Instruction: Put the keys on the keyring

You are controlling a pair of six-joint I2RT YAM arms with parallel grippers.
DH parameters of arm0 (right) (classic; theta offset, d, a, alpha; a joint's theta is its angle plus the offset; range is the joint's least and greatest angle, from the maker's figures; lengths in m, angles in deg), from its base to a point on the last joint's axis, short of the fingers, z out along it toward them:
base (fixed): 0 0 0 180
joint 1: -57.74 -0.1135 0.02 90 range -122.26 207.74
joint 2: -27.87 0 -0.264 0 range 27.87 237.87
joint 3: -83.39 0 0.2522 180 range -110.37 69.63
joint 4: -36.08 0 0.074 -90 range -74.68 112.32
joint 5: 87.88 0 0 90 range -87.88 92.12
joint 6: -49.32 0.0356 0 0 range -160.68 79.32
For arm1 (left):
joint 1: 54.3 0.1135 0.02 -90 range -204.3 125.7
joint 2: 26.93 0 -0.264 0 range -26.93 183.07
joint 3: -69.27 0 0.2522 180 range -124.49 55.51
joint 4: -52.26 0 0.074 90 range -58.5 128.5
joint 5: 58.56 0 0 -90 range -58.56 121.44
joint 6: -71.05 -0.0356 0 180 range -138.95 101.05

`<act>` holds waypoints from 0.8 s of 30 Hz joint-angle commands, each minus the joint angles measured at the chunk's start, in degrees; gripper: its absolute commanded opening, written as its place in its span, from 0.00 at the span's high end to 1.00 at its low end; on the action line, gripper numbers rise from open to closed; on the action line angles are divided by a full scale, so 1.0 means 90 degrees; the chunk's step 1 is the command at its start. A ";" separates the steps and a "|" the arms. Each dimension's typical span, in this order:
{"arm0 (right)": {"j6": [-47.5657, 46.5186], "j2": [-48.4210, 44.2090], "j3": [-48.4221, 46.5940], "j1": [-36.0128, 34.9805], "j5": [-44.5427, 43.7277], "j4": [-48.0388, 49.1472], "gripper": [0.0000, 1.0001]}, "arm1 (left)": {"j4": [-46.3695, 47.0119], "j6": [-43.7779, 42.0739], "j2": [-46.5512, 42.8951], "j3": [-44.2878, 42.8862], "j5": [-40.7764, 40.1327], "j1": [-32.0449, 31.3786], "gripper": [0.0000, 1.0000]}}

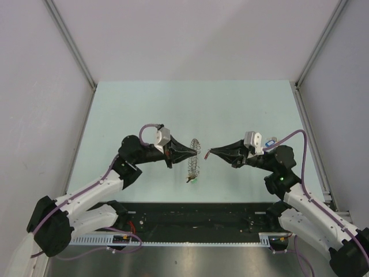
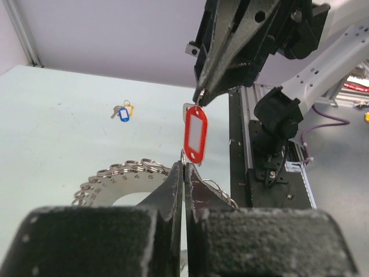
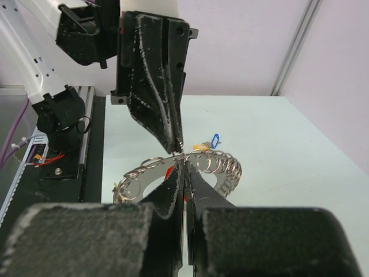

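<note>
Both arms (image 1: 98, 187) stretch inward off the near edge, elbows out, tips almost meeting above the worktop (image 1: 144, 109). Left tool (image 1: 198, 151) is pinched tight on the keyring (image 1: 195, 161), which dangles; right tool (image 1: 209, 153) clamps the red key (image 2: 195, 134) just beside it. Blue and yellow keys (image 2: 123, 111) lie apart.

Table (image 1: 190, 104), pale green: lying across the middle of the top view.
Back wall (image 1: 196, 34), plain white: rising along the upper edge.
Left post (image 1: 70, 43) and right post (image 1: 322, 43), metal: slanting down from the upper corners to the table's far corners.
Black base plate (image 1: 196, 216): running along the table's near edge, lower centre.
White slotted cable duct (image 1: 98, 238): sitting just below the plate.
Grey steel sheet (image 1: 190, 262): filling the bottom edge.
</note>
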 commanded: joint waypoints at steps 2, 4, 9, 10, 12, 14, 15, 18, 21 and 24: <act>0.0159 0.0070 -0.0079 0.0046 0.0447 0.0436 1.00 | 0.1116 0.0500 -0.0070 0.0067 0.0266 0.0164 1.00; 0.0277 0.0119 -0.0001 0.0046 0.0476 0.0671 1.00 | 0.1175 0.0578 -0.0011 0.0058 0.0402 0.0174 1.00; 0.0374 0.0285 0.0155 0.0046 0.0331 0.1052 1.00 | 0.1381 0.0715 0.0106 0.0058 0.0530 0.0174 1.00; 0.0433 0.0324 0.0175 0.0036 0.0291 0.1150 1.00 | 0.1400 0.0735 0.0116 0.0067 0.0540 0.0174 1.00; 0.0579 0.0450 0.0195 0.0036 0.0252 0.1394 1.00 | 0.1429 0.0735 0.0135 0.0068 0.0549 0.0174 1.00; 0.0687 0.0539 0.0205 0.0027 0.0242 0.1637 1.00 | 0.1459 0.0735 0.0145 0.0087 0.0549 0.0174 1.00; 0.0784 0.0588 0.0205 0.0017 0.0271 0.1716 1.00 | 0.1459 0.0735 0.0145 0.0077 0.0549 0.0174 1.00; 0.0863 0.0754 0.0205 -0.0071 0.0281 0.1922 1.00 | 0.1469 0.0745 0.0165 0.0087 0.0559 0.0174 1.00; 0.0863 0.0822 0.0205 -0.0168 0.0223 0.2010 1.00 | 0.1478 0.0745 0.0184 0.0077 0.0589 0.0174 1.00; 0.0873 0.0881 0.0205 -0.0188 0.0232 0.2059 1.00 | 0.1498 0.0755 0.0194 0.0067 0.0608 0.0174 1.00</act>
